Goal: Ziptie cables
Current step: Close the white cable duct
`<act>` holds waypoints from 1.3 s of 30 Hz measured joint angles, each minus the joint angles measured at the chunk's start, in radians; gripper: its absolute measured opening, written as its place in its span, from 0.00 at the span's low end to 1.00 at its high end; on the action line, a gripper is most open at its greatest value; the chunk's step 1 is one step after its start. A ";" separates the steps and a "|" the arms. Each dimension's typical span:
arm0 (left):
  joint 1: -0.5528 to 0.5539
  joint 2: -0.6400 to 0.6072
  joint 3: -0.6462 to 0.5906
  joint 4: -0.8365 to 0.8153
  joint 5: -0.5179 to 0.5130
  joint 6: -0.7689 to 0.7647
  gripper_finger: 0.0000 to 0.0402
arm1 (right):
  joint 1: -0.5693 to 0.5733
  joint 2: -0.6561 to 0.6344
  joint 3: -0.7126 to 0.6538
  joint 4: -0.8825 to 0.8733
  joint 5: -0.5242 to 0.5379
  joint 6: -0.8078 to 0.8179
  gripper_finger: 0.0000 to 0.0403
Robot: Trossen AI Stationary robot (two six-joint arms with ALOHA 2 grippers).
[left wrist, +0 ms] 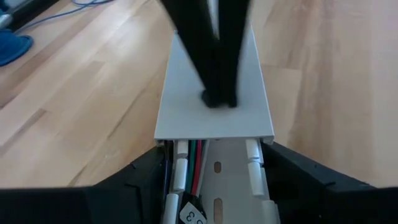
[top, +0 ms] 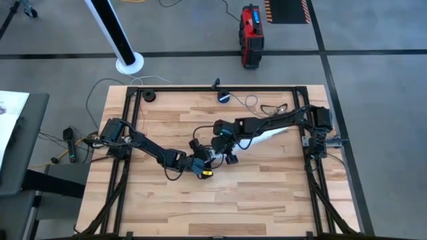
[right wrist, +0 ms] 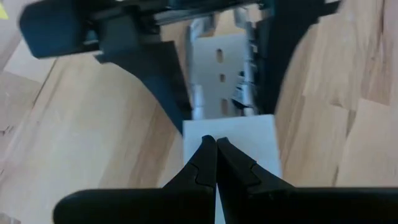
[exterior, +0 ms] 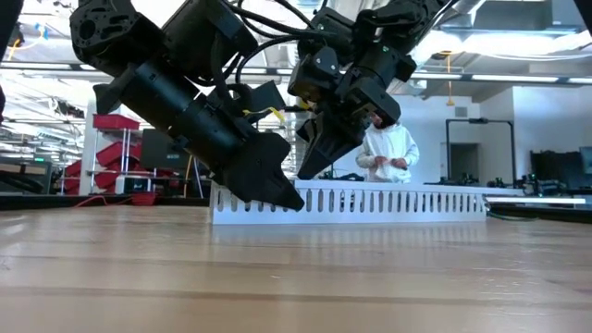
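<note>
A long white slotted cable channel (top: 257, 139) lies flat on the table, slanting from the middle toward the far right. A white lid (left wrist: 186, 106) covers most of it. At the uncovered near end, red, green, white and dark cables (left wrist: 194, 169) lie inside the channel. My left gripper (left wrist: 214, 183) stands at this end with a finger on each side of the channel (top: 202, 165). My right gripper (right wrist: 216, 140) is shut, its tips down on the lid close to the lid's end (top: 220, 147). My left gripper holds the channel's uncovered end between its two fingers (left wrist: 140, 180), one against each slotted side wall (left wrist: 254, 167). The fingers come in low and run along the channel. The channel lies flat on the table. My right gripper presses its shut fingertips (right wrist: 205, 155) down on the lid's top face (right wrist: 245, 140), near the lid's end. The fingers slant down from above.
A small round blue-black device (top: 223, 97) with a pale cord lies at the far edge, loose dark wires (top: 273, 107) to its right and a black disc (top: 148, 96) at the far left. A person (exterior: 387, 153) stands beyond the table. Bare wood spans the near half.
</note>
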 joint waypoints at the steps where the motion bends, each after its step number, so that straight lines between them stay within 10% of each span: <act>1: 0.000 0.000 0.000 -0.001 -0.009 0.008 0.53 | 0.003 0.000 0.000 0.002 0.000 0.000 0.00; 39: 0.024 -0.003 0.002 0.008 0.162 -0.109 0.53 | -0.032 -0.019 0.004 -0.065 0.005 0.007 0.00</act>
